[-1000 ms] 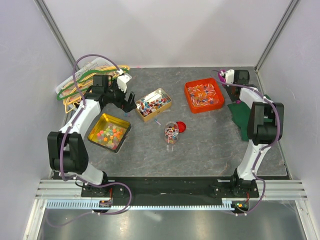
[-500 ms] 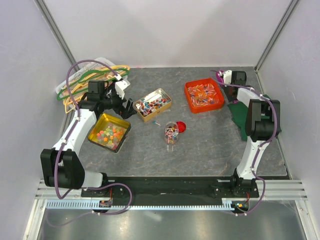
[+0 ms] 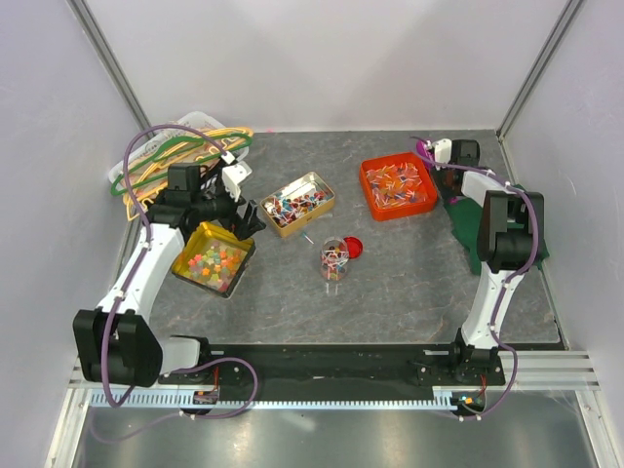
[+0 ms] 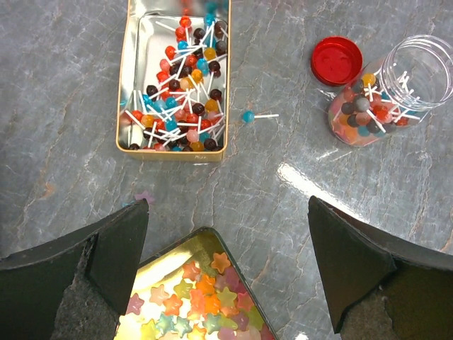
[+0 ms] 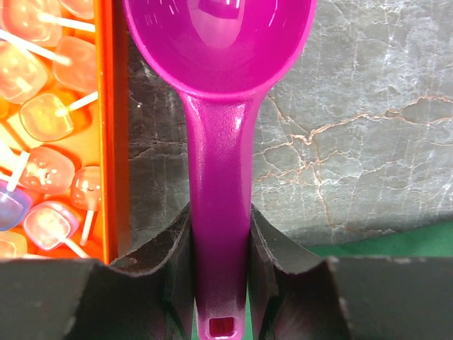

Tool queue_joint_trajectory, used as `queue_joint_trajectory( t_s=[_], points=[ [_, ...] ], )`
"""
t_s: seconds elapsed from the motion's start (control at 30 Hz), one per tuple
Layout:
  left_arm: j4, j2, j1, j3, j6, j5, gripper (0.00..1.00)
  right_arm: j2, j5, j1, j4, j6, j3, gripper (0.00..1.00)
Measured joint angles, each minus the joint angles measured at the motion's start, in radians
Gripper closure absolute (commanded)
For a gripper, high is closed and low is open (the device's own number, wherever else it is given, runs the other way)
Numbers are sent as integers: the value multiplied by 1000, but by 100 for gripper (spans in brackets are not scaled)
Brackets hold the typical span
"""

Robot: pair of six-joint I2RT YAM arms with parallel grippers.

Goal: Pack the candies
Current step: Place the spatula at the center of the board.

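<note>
Left gripper (image 4: 228,212) hangs with its jaws wide apart and nothing between them. Star candies (image 4: 195,301) lie in a gold tin (image 4: 166,255) directly under it, and a second tin (image 4: 148,42) of lollipops (image 4: 184,92) sits just ahead (one stray lies beside it). A clear jar (image 4: 386,95) and red lid (image 4: 337,60) lie ahead to its right. Right gripper (image 5: 221,234) is clamped on the purple scoop (image 5: 219,142) by the handle, with an orange tray (image 5: 113,142) of lollipops just to its left

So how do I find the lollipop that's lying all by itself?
Look at the grey table, between the long gold tin of lollipops and the clear jar. Just beside the tin's corner lies one blue lollipop with a white stick. It is the only lollipop lying on bare table.
</note>
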Motion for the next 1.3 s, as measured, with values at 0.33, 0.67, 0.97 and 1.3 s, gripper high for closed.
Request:
queue_joint_trajectory(
  t_s=[0.33,0.67,0.97,1.3],
  points=[
    [-3,-35,0,-4,0,1,0,0,-39,-2,-4,9,0,47],
    [-16,-69,0,-13,0,2,0,-85,-12,-16,-12,74,5,42],
    [-42,-98,0,-24,27,52,0,-476,-119,3,-98,79,63,48],
    [-15,-240,0,-202,45,57,0,-513,-413,286,-297,8,-87,55]
  ],
)
